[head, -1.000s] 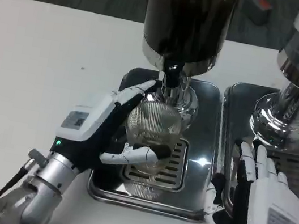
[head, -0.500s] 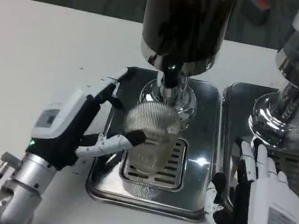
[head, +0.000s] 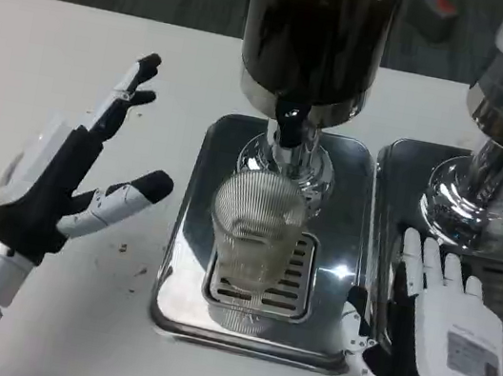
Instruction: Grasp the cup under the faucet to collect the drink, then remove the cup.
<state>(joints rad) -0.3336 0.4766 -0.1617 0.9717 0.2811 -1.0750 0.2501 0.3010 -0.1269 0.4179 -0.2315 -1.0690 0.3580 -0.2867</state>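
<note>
Your left hand (head: 45,178) hangs with fingers spread, empty, well left of the ribbed clear glass cup (head: 255,227), which stands under the black faucet (head: 290,127). Your right hand (head: 438,340) lies flat, fingers apart, empty. Grasping and removal remain, by my judgement.

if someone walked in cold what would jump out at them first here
Probably the tall dark drink dispenser at top centre, with a ribbed clear cup standing on the steel drip tray right under its faucet. Next, the left hand off to the left over the white table, fingers spread and holding nothing. The right hand lies flat at lower right, beside that tray.
</note>
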